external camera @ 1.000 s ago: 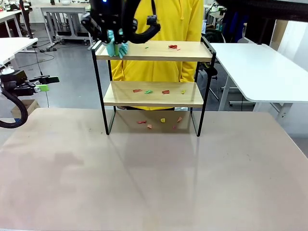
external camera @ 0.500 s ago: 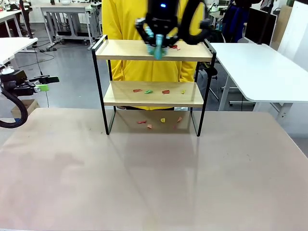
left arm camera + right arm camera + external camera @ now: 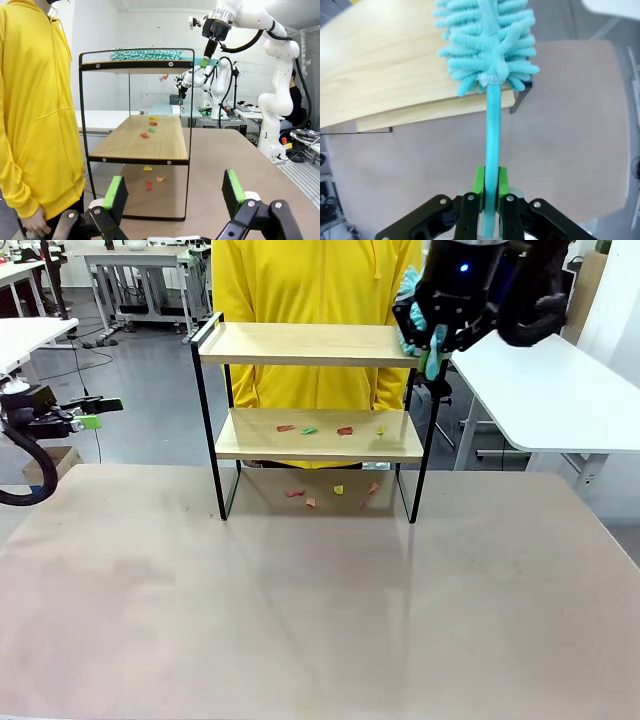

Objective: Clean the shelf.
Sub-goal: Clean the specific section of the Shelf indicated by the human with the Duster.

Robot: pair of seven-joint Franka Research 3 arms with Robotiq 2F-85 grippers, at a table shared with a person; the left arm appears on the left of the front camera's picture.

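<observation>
Right pincer (image 3: 490,181) clamped on duster (image 3: 487,45); I've run it to shelf (image 3: 310,343) top's right edge. Top board clear now, lower-board scraps (image 3: 344,430) remain.

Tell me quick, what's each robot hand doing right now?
Left hand: open, holding nothing.
Right hand: closed on the teal duster, gripping its handle.
</observation>
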